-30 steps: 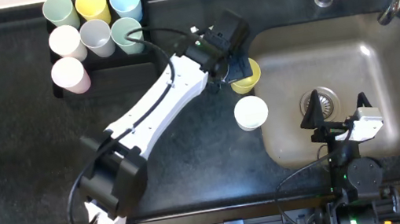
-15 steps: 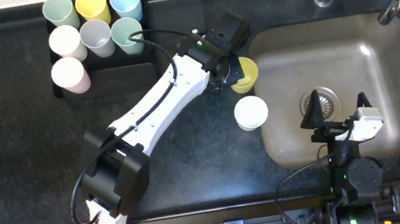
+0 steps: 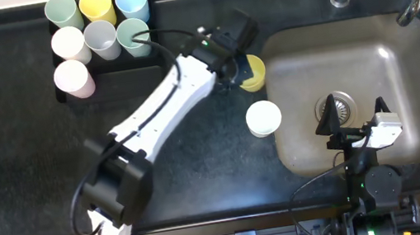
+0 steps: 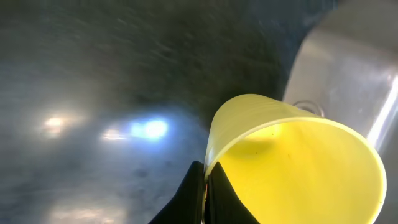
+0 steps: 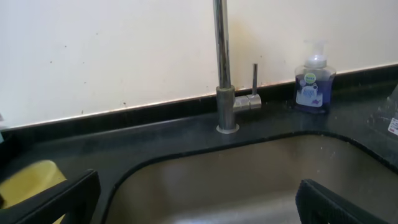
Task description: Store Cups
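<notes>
Top view — yellow cup (image 3: 254,73), white cup (image 3: 263,118) nr sink (image 3: 400,47)

Kitchen. Steel sink (image 3: 401,55) sunk into dark speckled surface (image 3: 18,171); tall tap (image 5: 222,68) behind it; pump soap bottle (image 5: 314,86) against pale wall.

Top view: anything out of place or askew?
Two cups sit outside the rack: the yellow cup, held tilted by the left gripper beside the sink, and the white cup, standing alone on the counter. No spill or damage visible.
</notes>
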Controlling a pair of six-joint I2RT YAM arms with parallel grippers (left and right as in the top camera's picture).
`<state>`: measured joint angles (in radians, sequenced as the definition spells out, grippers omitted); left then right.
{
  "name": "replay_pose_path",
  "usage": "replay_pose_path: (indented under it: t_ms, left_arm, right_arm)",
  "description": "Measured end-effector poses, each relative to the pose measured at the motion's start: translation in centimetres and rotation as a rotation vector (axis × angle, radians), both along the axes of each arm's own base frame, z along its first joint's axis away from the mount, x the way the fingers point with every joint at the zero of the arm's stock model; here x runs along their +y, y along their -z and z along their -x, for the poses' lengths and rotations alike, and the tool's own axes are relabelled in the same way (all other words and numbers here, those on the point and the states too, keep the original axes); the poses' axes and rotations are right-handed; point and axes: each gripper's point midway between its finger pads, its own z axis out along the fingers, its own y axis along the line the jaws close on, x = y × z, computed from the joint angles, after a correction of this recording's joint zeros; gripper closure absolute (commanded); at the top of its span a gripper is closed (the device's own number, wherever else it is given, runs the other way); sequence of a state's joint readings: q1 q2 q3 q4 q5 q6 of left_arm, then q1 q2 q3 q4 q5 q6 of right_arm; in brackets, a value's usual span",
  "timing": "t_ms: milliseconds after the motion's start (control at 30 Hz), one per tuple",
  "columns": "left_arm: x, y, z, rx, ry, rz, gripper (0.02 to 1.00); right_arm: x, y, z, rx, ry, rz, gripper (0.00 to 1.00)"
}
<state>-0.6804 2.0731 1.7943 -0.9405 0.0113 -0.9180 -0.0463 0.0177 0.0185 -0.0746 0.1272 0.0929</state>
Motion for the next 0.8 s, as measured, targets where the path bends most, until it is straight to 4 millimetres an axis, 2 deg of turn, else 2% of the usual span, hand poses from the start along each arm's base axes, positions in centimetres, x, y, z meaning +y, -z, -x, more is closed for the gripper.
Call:
replay_pose_path:
  t_ms: [67,133,200,267,333,400,467,533,600,800]
  left_arm:
    - [2.2,-1.7,-0.6,-0.007,-0.050,-0.001,0.982]
    - [5.5,-4.1,-0.9,-0.016,-0.125,-0.009,0.982]
    - [9.5,-6.8,-1.3,-0.035,-0.213,-0.015,0.982]
    - [15.3,-9.7,-1.4,-0.054,-0.338,-0.028,0.982]
    - [20.4,-10.9,-0.8,-0.034,-0.455,-0.054,0.982]
    - [24.5,-11.4,-0.4,-0.017,-0.557,-0.075,0.982]
    - [27.7,-11.4,-0.6,-0.025,-0.641,-0.079,0.982]
    - [29.7,-10.8,-0.5,-0.032,-0.694,-0.080,0.982]
    - [30.8,-9.9,-0.4,-0.041,-0.722,-0.075,0.982]
    - [30.7,-7.1,-1.2,-0.068,-0.727,-0.031,0.982]
  right_arm:
    - [0.0,0.0,0.0,0.000,0.000,0.000,0.003]
    - [0.0,0.0,0.0,0.000,0.000,0.000,0.005]
    - [0.0,0.0,0.0,0.000,0.000,0.000,0.003]
    - [0.0,0.0,0.0,0.000,0.000,0.000,0.005]
    - [0.0,0.0,0.0,0.000,0.000,0.001,0.003]
    - [0.0,0.0,0.0,0.000,0.000,0.000,0.003]
    - [0.0,0.0,0.0,0.001,0.000,0.000,0.007]
    - [0.0,0.0,0.0,0.000,0.000,0.000,0.005]
    - [0.0,0.0,0.0,0.000,0.000,0.000,0.003]
    - [0.0,0.0,0.0,0.000,-0.001,0.000,0.005]
